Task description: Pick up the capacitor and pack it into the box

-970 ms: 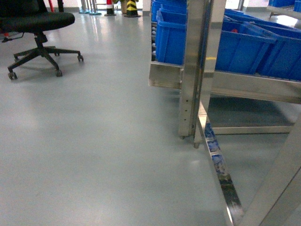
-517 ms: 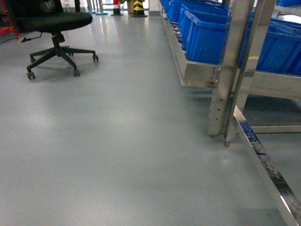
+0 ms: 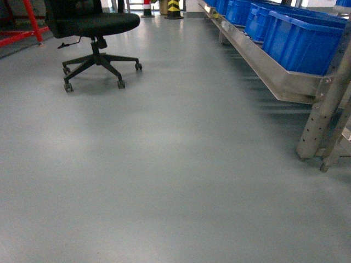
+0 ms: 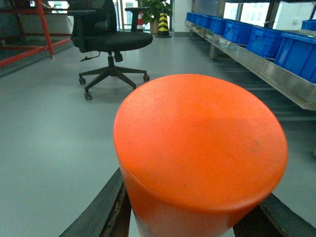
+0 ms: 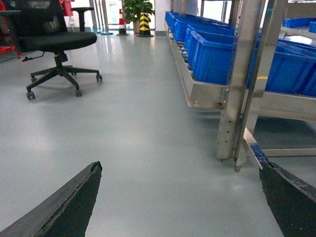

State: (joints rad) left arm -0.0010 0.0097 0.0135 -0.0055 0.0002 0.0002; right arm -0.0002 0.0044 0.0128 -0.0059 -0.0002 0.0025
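The capacitor (image 4: 200, 133) is a fat cylinder with an orange flat top and a paler body below, and it fills the left wrist view. My left gripper (image 4: 196, 202) is shut on it, one dark finger pressing each side. My right gripper (image 5: 180, 168) hangs open over the bare grey floor, with nothing between its two dark fingers (image 5: 74, 202). The box is out of view in all three views. Neither gripper shows in the head view.
A black office chair (image 3: 96, 33) on castors stands at the far left. A steel rack (image 3: 285, 82) carrying blue plastic bins (image 3: 301, 38) runs along the right, its upright post (image 3: 323, 115) near me. Grey floor (image 3: 164, 164) stretches ahead, with striped cones (image 3: 174, 6) far back.
The head view has swung left: the steel rack and blue bins slid from the middle to the right edge, and the chair moved toward the centre.
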